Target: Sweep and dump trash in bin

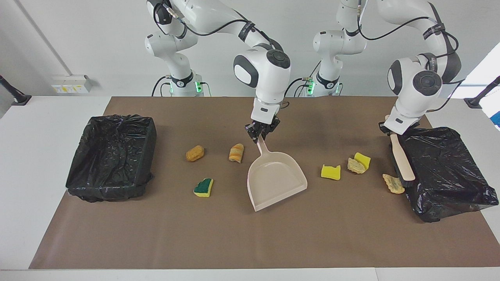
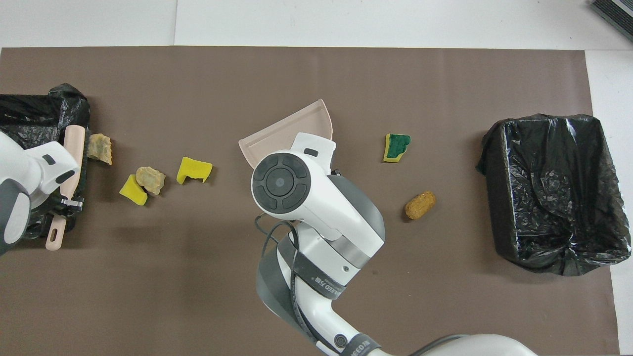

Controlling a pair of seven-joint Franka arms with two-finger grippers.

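Right gripper (image 1: 262,134) clenched the dustpan (image 1: 276,180), left gripper (image 1: 391,130) the brush (image 1: 401,160); brush risked snagging the bin liner (image 1: 441,171).

Right arm: reaches in over the table's middle, wrist tipped downward.
Right gripper (image 1: 261,134): fingers clamped together, pointing down.
Left arm: bent, elbow high, at its own end.
Left gripper (image 1: 390,130): closed tight, pointing down.

Dustpan (image 1: 276,180) and scraps (image 1: 330,172) on mat (image 1: 156,234)
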